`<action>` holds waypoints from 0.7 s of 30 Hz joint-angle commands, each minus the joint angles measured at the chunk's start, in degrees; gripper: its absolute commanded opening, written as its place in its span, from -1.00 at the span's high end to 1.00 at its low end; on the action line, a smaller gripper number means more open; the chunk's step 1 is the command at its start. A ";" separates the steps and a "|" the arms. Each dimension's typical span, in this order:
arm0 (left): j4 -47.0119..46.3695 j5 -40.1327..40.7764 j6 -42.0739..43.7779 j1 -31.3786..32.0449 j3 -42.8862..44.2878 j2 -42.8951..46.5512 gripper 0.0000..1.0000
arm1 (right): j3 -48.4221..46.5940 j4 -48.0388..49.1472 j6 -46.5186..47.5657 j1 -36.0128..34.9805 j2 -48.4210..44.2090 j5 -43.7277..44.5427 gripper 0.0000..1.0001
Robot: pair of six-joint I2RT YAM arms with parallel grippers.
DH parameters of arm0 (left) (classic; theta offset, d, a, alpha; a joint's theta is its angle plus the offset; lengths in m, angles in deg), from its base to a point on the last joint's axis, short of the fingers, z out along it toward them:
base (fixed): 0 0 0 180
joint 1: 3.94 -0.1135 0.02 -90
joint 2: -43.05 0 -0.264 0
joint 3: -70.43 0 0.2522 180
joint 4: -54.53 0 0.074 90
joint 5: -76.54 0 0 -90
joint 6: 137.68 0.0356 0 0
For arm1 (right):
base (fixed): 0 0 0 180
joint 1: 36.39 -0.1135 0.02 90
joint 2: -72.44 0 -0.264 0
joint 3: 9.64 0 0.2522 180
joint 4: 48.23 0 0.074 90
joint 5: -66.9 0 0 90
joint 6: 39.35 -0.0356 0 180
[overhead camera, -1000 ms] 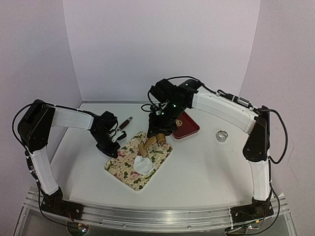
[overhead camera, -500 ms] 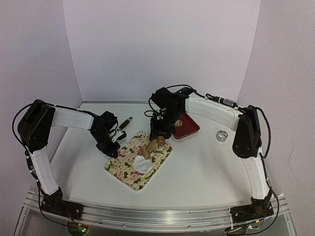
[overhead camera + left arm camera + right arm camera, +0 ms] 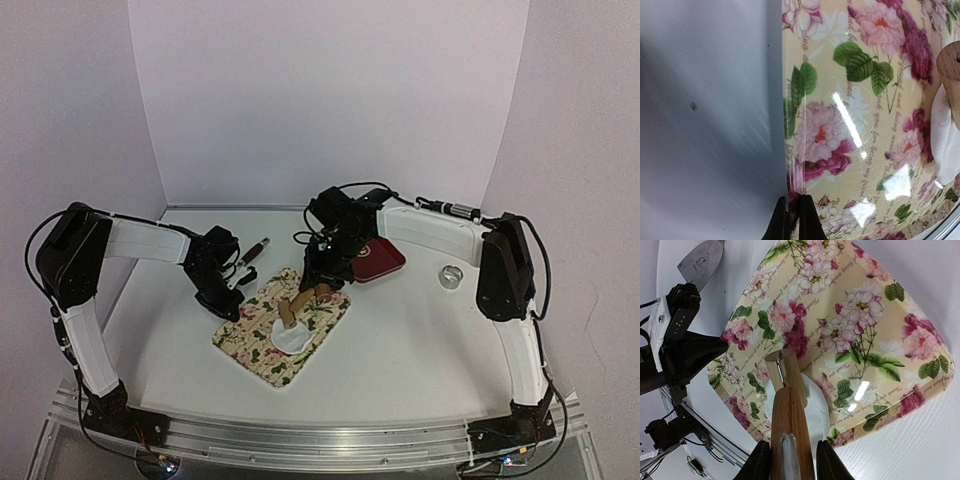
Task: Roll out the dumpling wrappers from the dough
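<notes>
A flat white round of dough, a dumpling wrapper (image 3: 291,338), lies on the near part of a floral tray (image 3: 252,340). My right gripper (image 3: 322,283) is shut on the handle of a wooden rolling pin (image 3: 293,308). In the right wrist view, my right gripper (image 3: 790,456) holds the pin (image 3: 789,410) with its barrel resting on the wrapper (image 3: 817,417). My left gripper (image 3: 233,303) is shut on the tray's left rim. In the left wrist view, the fingertips (image 3: 810,222) pinch that rim (image 3: 790,150), and the wrapper (image 3: 945,145) shows at the right edge.
A red tray (image 3: 378,258) sits behind the right gripper. A shiny metal ring (image 3: 453,275) lies on the table at the right. A scraper with a dark handle (image 3: 254,250) lies behind the left gripper; its blade (image 3: 702,262) shows in the right wrist view.
</notes>
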 commanded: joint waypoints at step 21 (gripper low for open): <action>-1.87 0.78 -1.65 -0.20 -0.19 -1.61 1.00 | 9.03 -5.89 0.41 -0.01 10.68 4.42 1.00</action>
